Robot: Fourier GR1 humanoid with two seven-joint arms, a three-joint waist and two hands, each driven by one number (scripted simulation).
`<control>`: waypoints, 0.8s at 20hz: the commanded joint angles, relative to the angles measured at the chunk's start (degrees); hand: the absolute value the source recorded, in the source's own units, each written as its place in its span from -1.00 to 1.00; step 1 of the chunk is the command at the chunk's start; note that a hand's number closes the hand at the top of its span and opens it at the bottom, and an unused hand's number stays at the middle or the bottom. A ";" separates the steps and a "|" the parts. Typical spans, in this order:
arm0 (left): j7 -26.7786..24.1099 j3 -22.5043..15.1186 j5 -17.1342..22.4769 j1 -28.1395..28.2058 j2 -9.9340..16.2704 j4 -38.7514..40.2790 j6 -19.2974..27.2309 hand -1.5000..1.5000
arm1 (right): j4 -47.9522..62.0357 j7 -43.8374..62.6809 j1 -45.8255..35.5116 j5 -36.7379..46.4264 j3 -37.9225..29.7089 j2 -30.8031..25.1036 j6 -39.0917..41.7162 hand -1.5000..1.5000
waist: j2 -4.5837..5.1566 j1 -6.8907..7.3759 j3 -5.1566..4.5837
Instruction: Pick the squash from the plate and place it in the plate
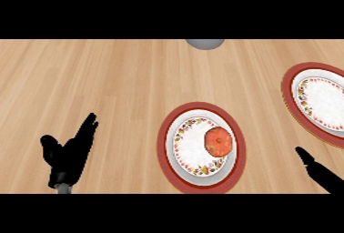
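Squash (218, 141) untouched on near plate (170, 136); far plate (290, 76) waiting. Right hand (317, 169) approaching, fingers straight. Left hand (68, 150) resting, fingers spread.

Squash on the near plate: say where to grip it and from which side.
Grip the squash across its round middle, coming down from above with the right hand, which is nearer. It sits low on the right part of the plate, so a side approach would likely meet the rim.
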 commanded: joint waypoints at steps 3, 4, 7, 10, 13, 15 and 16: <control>2.17 -1.53 -0.86 -0.92 -1.18 1.78 0.25 0.00 | -5.90 13.67 10.33 8.47 5.25 -7.79 10.33 -1.00 | 0.59 0.82 -0.41; 1.56 -1.11 -0.35 -1.00 -0.48 1.99 -1.10 0.00 | -6.43 16.22 10.57 13.00 8.45 -7.18 10.50 -1.00 | 0.75 1.45 -0.49; 0.97 -1.07 -0.59 -2.02 -1.28 2.94 -1.19 0.00 | -13.17 28.43 9.51 16.33 8.45 -10.91 17.58 -1.00 | 0.74 1.75 -0.48; 2.40 -2.47 -1.18 -1.24 -2.03 2.07 -0.98 0.00 | -16.56 38.49 6.86 22.48 12.14 -10.45 22.83 -1.00 | 0.64 2.38 -0.36; 2.16 -1.54 -1.20 -3.60 -1.90 4.15 -1.84 0.00 | -15.84 49.23 -0.65 28.55 16.21 -8.23 28.66 -1.00 | 0.87 3.10 -0.36; 2.64 -0.71 -1.48 -3.92 -1.44 4.25 -1.74 0.00 | -14.21 54.53 -6.54 32.70 20.62 -4.44 31.53 -1.00 | 0.71 3.04 -0.26; 2.39 -1.77 -1.89 -2.05 -2.33 1.75 -1.14 0.00 | -11.23 56.47 -11.08 32.47 20.00 -3.53 33.81 -1.00 | 0.64 3.30 -0.21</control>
